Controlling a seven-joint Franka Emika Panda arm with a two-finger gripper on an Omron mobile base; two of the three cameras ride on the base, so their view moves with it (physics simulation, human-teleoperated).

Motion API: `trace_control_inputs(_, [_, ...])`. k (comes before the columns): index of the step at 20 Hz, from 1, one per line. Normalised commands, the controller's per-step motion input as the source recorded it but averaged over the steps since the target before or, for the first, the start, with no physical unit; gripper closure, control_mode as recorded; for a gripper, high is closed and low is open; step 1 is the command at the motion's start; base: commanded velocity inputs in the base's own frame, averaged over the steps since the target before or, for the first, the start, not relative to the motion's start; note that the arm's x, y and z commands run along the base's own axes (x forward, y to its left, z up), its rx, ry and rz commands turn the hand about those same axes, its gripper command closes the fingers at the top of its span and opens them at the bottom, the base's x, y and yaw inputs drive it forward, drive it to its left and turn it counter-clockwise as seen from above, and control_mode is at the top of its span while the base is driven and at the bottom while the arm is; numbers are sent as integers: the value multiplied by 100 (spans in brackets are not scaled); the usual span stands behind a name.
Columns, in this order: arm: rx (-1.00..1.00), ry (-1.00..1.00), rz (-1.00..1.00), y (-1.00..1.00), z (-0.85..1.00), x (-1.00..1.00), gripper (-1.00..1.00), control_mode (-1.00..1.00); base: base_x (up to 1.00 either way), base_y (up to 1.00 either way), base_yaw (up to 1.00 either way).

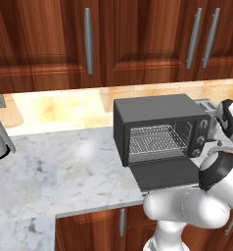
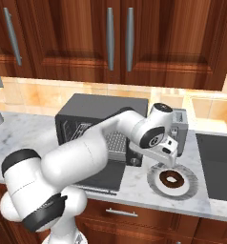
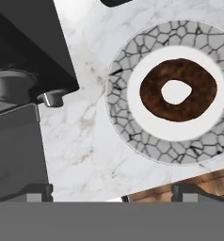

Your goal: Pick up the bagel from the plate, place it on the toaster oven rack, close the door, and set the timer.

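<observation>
The desk [image 1: 64, 171] is a white marble top with grey veins, and it runs along a wall of pale yellow-beige tiles [image 1: 64, 108]. Above it hang dark red-brown wooden cabinets [image 1: 50, 39] with long grey handles, and lower cabinets of the same wood stand under the desk edge. The dark grey toaster oven [image 1: 155, 127] stands on the desk toward the far side, and its door [image 1: 165, 172] lies folded down flat toward the near edge. Inside the cavity the toaster oven rack [image 1: 155, 138] is a bare silver wire grid. To the right of the oven, near the front edge of the desk, sits the plate [image 2: 172, 180], with a white centre and a cracked grey pattern on its border. The bagel [image 2: 172, 180] lies in the middle of the plate, dark brown and glossy. The gripper [image 2: 170, 153] hangs just above the plate, pointing down, with its two fingers spread wide and nothing between them. A small silver slot toaster [image 2: 180, 128] stands behind the plate, and a dark sink [image 2: 215, 167] is on the far right.
</observation>
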Motion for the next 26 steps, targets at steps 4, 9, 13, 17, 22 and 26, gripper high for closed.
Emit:
trace_control_inputs(4, [0, 11, 0, -23, -26, 0, -100, -100, 0, 0, 0])
trace_control_inputs(9, [0, 15, 1, -8, -24, 0, -100, -100, 0, 0, 0])
trace_control_inputs(13, [0, 10, 6, 0, -16, 0, -100, -100, 0, 0, 0])
trace_control_inputs(17, [0, 0, 8, 0, -6, 0, -100, -100, 0, 0, 0])
trace_control_inputs(22, [0, -6, 8, 0, -2, 0, -100, -100, 0, 0, 0])
trace_control_inputs(26, [0, -11, 8, 0, -14, 0, -100, -100, 0, 0, 0])
